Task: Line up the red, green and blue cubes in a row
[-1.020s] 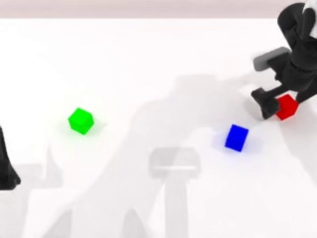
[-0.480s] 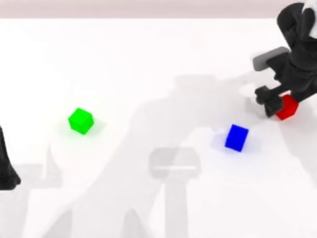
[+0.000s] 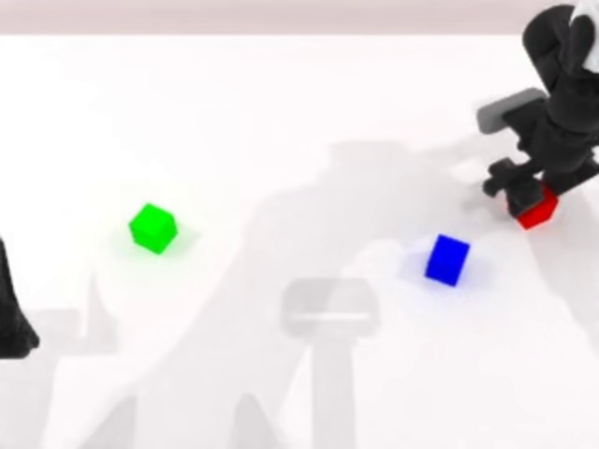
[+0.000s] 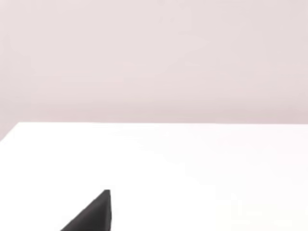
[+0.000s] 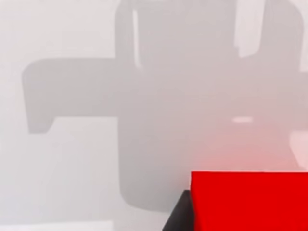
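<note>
Bright, even light washes the white worktop (image 3: 281, 112) almost to glare. Soft grey arm shadows (blurred at their edges) sprawl across its middle, and the red cube (image 5: 250, 202) casts a pink glow.

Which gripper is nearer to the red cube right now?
Right. The right gripper sits directly on the red cube near the table's right edge, fingers around it. The left gripper is parked at the far left edge, beyond the green cube.

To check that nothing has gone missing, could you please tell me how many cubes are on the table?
3: the green cube at left, the blue cube right of centre, the red cube far right, partly under the right end effector.
</note>
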### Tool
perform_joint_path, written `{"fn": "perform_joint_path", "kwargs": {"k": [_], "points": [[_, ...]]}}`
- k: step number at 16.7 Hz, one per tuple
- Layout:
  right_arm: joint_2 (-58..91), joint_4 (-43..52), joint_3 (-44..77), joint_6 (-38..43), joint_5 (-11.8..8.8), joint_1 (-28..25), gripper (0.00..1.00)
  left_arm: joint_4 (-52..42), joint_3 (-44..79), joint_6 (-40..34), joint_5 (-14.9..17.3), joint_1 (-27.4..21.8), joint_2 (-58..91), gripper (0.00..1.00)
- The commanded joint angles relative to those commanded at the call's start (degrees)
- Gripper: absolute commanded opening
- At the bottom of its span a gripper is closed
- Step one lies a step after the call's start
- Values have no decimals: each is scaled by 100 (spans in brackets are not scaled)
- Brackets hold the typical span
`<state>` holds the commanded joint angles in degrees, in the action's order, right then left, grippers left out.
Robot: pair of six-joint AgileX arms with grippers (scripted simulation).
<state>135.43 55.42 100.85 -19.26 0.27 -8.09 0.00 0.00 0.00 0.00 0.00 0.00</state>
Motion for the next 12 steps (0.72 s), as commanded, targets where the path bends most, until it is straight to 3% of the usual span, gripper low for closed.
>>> {"fn": "perform_joint_path", "kwargs": {"k": [6,12], "points": [[-237,180,147,40,-66,-5,0,0,0,0,0,0,0,100],[-514,1357,992,40,-71,-36,0,0,0,0,0,0,0,100]]}}
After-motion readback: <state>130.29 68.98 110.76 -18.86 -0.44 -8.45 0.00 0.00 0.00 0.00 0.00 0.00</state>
